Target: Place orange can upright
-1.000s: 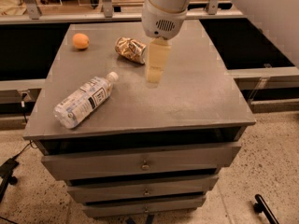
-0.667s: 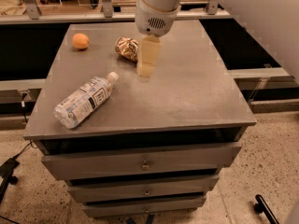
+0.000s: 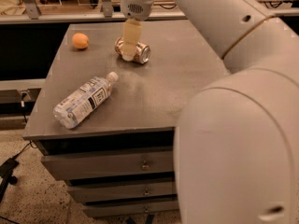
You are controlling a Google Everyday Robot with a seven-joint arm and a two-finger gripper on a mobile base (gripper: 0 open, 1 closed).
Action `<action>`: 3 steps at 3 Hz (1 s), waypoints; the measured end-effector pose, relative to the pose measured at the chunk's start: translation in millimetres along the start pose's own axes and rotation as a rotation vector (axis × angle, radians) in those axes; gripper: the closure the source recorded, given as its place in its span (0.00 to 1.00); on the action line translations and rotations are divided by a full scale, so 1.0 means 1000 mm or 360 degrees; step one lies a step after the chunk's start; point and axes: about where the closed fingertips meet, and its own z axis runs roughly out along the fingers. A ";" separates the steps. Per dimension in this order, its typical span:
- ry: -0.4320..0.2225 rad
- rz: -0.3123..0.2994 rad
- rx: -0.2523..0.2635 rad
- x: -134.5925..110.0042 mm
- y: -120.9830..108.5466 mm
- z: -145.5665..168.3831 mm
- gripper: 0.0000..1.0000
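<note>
The orange can (image 3: 140, 53) lies on its side near the back middle of the grey cabinet top (image 3: 159, 83), its silver end facing right. My gripper (image 3: 128, 54) hangs straight down from the white arm and sits right over the can's middle part, covering it. I cannot tell whether it touches or holds the can.
A round orange fruit (image 3: 80, 40) sits at the back left. A clear water bottle (image 3: 84, 101) with a white label lies on its side at the front left. My large white arm fills the right side of the view. Drawers (image 3: 112, 164) are below the top.
My gripper has moved left and back, from in front and right of the can to directly over it. The camera view has not shifted. The can, fruit and bottle have stayed put.
</note>
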 end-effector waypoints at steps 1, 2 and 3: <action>0.0068 0.0137 0.0074 -0.014 -0.038 0.011 0.00; 0.0168 0.0270 0.0139 -0.027 -0.058 0.029 0.00; 0.0248 0.0406 0.0147 -0.032 -0.066 0.056 0.00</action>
